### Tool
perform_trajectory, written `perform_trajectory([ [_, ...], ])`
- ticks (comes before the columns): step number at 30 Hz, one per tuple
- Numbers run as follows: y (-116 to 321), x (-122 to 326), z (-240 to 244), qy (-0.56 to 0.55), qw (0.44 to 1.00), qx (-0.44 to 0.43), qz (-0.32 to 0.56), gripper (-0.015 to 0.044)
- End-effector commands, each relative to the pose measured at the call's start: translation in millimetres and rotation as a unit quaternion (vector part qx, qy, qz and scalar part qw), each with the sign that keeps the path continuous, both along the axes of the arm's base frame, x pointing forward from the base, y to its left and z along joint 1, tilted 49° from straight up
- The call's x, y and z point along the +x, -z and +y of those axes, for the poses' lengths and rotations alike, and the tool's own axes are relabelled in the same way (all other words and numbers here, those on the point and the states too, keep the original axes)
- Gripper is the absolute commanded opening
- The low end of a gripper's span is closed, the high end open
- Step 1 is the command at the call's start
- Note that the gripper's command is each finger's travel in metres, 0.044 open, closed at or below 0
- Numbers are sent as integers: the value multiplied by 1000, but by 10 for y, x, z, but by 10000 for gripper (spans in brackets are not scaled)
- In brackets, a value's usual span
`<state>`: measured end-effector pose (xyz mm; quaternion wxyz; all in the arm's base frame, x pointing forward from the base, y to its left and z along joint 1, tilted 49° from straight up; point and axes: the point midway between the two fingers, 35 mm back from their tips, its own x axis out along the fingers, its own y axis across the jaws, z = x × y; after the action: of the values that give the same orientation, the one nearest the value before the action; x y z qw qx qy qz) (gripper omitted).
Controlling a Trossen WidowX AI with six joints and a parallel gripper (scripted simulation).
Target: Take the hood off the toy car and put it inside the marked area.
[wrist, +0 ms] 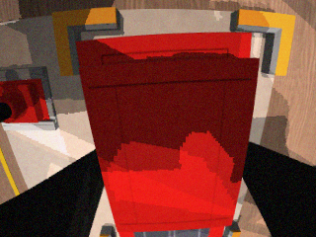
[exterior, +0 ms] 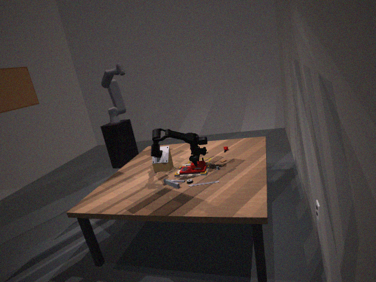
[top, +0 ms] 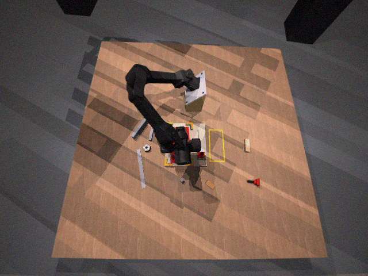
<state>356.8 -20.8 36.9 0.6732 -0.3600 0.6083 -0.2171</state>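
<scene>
My gripper (wrist: 171,151) (exterior: 195,163) is shut on the red hood (wrist: 168,109). One black finger is at each long side of the hood. The hood appears slightly raised over the front of the red toy car (wrist: 163,43) (exterior: 185,170) (top: 187,131); a strip of the car shows beyond its front edge. In the top view the arm hides most of the hood and the fingertips. The marked area, a yellow outline (top: 209,145) with part of its line (wrist: 11,173) in the wrist view, is to the right of the car's base in the top view.
The car stands on a pale base (top: 202,128) with orange corner brackets (wrist: 94,17). A small red part (top: 200,154) (wrist: 30,101) sits in a holder there. Grey bars (top: 141,169), a round part (top: 146,147), a cream block (top: 247,145) and a red-black piece (top: 256,181) lie around.
</scene>
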Motion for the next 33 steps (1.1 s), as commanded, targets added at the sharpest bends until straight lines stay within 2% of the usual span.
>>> perform_trajectory([
  [1, -26, 1, 33, 1, 1000, 2, -3, 0],
  [25, -358, -87, 404, 1, 1000, 3, -2, 0],
  [33, -100, -86, 547, -3, 1000, 6, 1, 0],
])
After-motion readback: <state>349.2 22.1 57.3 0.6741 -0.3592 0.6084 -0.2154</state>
